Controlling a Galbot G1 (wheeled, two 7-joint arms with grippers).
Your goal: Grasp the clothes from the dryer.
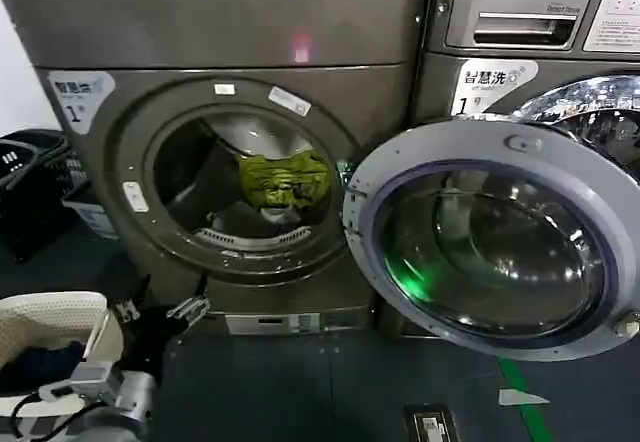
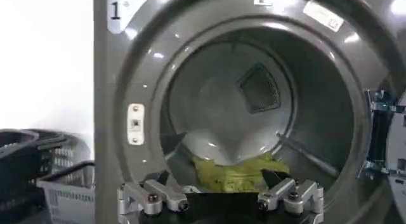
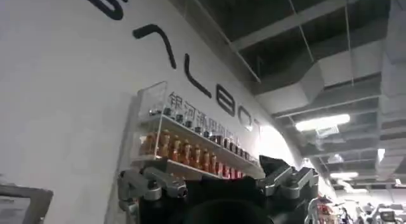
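I see the big dryer (image 1: 215, 152) on the dark floor (image 1: 330, 382), its round door (image 1: 490, 237) swung wide. The green clothes (image 1: 283, 180) lie inside the drum. My left claw (image 2: 220, 200) is spread apart, low outside the porthole. My right claw (image 3: 219, 184) is spread too, pointing up at a wall shelf (image 3: 190, 157).

Dark floor (image 1: 330, 382), green floor stripe (image 1: 522, 402)

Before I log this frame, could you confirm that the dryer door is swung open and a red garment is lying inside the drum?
Not quite: the garment is olive yellow-green, not red, as the head view shows. The rest holds: the dryer door is swung open and the garment lies inside the drum.
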